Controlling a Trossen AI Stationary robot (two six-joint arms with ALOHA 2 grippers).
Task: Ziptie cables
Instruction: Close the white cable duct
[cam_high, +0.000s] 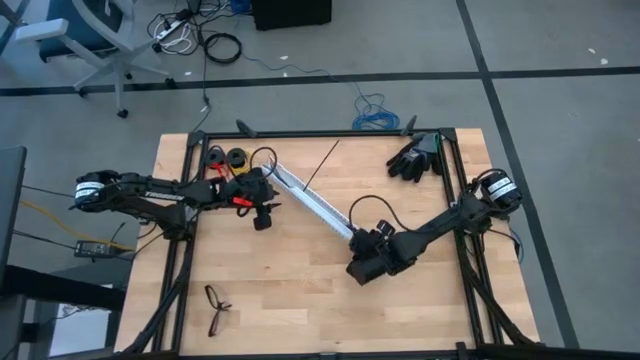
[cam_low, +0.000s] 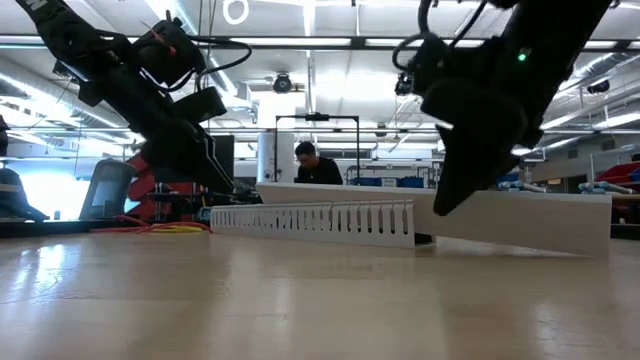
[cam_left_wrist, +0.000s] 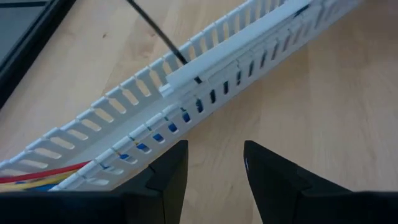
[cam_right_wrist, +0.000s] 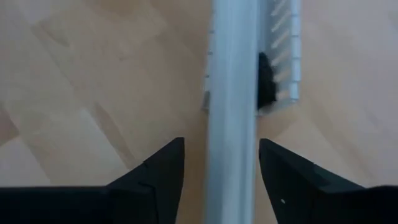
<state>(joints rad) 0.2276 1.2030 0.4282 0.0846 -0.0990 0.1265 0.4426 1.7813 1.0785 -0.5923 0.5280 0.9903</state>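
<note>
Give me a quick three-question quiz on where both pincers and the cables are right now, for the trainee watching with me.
1. True or false: the left pincer is shut on the black gloves.
2. What shows between the open fingers of the right pincer? A) a smooth white strip B) the glasses C) a black spool
3. Fill in: the cables run inside the slotted white ____.

Key: 1 false, it is open and empty. 2 A. 3 rail.
</note>
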